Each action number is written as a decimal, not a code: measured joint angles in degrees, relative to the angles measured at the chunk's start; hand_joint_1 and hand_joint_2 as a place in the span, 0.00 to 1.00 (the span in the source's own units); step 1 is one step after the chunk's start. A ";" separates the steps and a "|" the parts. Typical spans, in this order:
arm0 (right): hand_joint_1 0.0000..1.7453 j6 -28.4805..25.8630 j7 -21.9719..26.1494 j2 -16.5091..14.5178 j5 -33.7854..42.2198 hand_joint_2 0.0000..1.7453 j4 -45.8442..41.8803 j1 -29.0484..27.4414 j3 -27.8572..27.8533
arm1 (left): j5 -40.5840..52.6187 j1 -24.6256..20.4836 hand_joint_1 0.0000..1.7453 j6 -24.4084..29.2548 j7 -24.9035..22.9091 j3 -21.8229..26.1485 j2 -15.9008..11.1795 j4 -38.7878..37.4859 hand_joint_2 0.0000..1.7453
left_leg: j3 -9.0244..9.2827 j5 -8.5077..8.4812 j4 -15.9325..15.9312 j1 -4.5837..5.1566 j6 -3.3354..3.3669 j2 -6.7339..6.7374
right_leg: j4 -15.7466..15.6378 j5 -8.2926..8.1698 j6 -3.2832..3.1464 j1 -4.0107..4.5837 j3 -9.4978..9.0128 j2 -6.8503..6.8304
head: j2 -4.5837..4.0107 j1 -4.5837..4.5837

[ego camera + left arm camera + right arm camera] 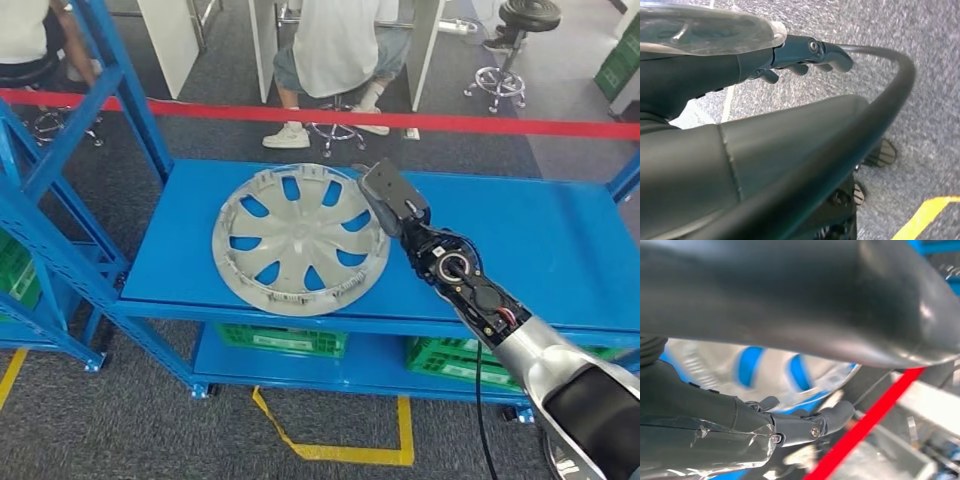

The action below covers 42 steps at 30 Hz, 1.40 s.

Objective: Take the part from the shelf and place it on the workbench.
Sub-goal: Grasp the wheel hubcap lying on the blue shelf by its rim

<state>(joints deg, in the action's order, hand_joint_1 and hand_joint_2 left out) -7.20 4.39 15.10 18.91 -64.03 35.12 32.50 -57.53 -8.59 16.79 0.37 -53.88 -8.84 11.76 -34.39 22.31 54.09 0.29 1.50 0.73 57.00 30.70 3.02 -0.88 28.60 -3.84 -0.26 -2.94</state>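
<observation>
Right, the silver hubcap (pixel 300 238) lies flat on the top deck of the blue shelf (pixel 528 250), towards its left half, blue showing through the slots between its spokes. Over comes the right arm from the lower right, and the right robot hand (pixel 389 195) sits just at the hubcap's right rim; from the head view it is seen from behind, so whether the fingers touch or grasp the rim cannot be told. On the right wrist view the picture is blurred, the dark fingers (pixel 828 420) stretched out with the pale hubcap beyond them, and nothing plainly held. Meanwhile the left robot hand (pixel 806 55) hangs over grey carpet (pixel 885 30), fingers extended and loose, holding nothing. Green crates (pixel 283 340) stand on the lower shelf deck. Red barrier tape (pixel 453 122) runs across behind the shelf, and beyond it a person (pixel 340 50) sits on a stool. Yellow floor marking (pixel 340 450) lies in front of the shelf.
</observation>
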 joint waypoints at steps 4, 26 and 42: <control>0.00 0.05 -0.05 0.16 -0.02 0.00 0.21 -0.43 0.01 | -0.06 -0.04 0.00 0.00 0.00 0.01 0.06 0.00 0.00 | 0.26 0.10 0.01 -0.02 0.42 -2.95 | 14.86 5.26 0.21 -0.08 7.71 3.52 | 0.00 -0.60; 0.00 0.42 -0.03 0.32 -0.02 0.00 0.37 0.24 -0.02 | -0.22 0.12 0.00 0.04 0.02 -0.02 0.20 -0.02 0.00 | -0.34 0.17 0.40 -0.50 -2.18 2.33 | -3.79 -3.40 -0.99 0.12 -0.61 -2.10 | 0.00 0.15; 0.00 0.58 -0.02 1.09 0.12 0.00 0.78 -0.60 -0.56 | -1.29 0.49 0.00 1.25 1.01 0.03 -1.02 -0.02 0.00 | 0.63 0.40 0.21 -0.12 -0.89 -7.25 | -2.58 -4.40 -1.63 0.14 1.56 6.49 | 0.00 -1.52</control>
<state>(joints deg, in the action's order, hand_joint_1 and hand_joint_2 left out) -6.62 4.38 16.19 19.03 -63.25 34.52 31.94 -58.82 -8.10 18.04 1.38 -53.86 -9.86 11.74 -33.76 22.71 54.29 0.17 0.61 -6.51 54.42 26.30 1.39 -0.73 30.16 2.65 -0.26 -4.46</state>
